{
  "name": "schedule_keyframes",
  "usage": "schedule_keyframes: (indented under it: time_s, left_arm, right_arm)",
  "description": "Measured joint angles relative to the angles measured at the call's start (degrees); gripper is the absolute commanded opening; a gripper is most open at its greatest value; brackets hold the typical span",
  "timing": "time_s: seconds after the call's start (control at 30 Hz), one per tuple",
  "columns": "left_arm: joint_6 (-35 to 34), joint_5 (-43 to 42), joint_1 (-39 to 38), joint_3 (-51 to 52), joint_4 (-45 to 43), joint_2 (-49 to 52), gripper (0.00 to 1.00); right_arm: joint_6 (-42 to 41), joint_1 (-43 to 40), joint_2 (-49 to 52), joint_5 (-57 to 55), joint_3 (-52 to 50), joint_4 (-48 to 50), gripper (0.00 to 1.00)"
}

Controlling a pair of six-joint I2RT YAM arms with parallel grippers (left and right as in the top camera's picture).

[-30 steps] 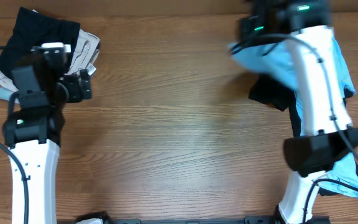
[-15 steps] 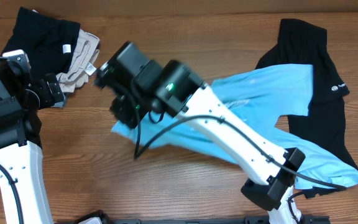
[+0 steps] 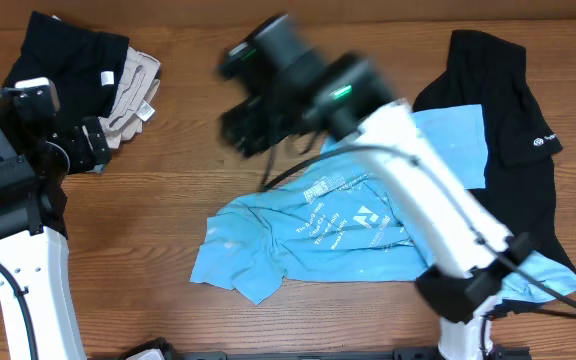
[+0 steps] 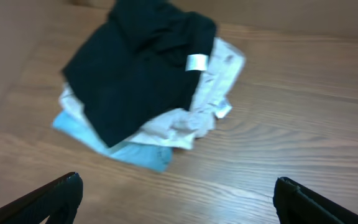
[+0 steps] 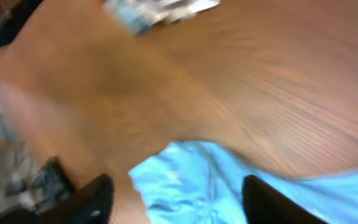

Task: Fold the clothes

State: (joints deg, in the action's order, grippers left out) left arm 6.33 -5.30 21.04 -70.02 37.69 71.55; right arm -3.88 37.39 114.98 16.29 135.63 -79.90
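A light blue shirt (image 3: 303,235) lies crumpled and partly spread in the middle of the table; its right end runs under the right arm. In the right wrist view the blue shirt (image 5: 194,190) shows below my right gripper (image 5: 179,200), which is open and apart from the cloth. In the overhead view the right gripper (image 3: 243,128) hovers, blurred, above the shirt's far left part. A black garment (image 3: 508,110) lies at the far right. My left gripper (image 3: 95,147) stands open beside a pile of clothes (image 3: 78,65). That pile (image 4: 148,87) has a black piece on top.
The pile at the far left holds black, beige and pale blue pieces and sits close to the table's back edge. Bare wood (image 3: 268,330) shows in front of the blue shirt. The right arm passes over the shirt's right end.
The right arm swept from the far right to the left with the blue shirt, then opened and rose; the shirt now lies on the table. The left arm shifted left earlier and is still moving.
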Motion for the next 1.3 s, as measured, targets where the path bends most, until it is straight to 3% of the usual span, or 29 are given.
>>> schedule_keyframes:
  time_s: [0.17, 0.4, 0.6, 0.77, 1.0, 1.3]
  left_arm:
    - [1.2, -6.8, -2.1, 0.0, 0.3, 0.0, 0.98]
    - [4.0, -12.8, -16.7, -0.2, -2.7, 4.0, 0.98]
    - [5.0, -14.5, -32.5, -1.2, -17.5, 17.7, 0.98]
    - [4.7, -14.4, -42.9, -10.7, -16.7, 34.5, 0.99]
    - [4.8, -11.6, -50.0, -31.3, -11.6, 52.8, 0.97]
    - [6.0, -11.1, -51.4, -35.0, -6.9, 59.9, 0.83]
  right_arm:
    - [-0.6, -11.7, -2.5, -0.3, 0.2, -3.8, 0.83]
    - [-0.6, -22.1, -2.5, -0.7, 0.2, -5.0, 0.85]
    - [-0.7, -32.1, -2.5, -0.8, 0.2, -5.2, 0.9]
    - [-0.6, -39.4, -2.5, -1.3, 0.2, -6.8, 0.91]
    - [0.0, -41.0, -2.5, -1.3, 0.2, -8.0, 0.91]
    - [0.7, -41.0, -2.5, -3.3, 0.2, -8.2, 0.89]
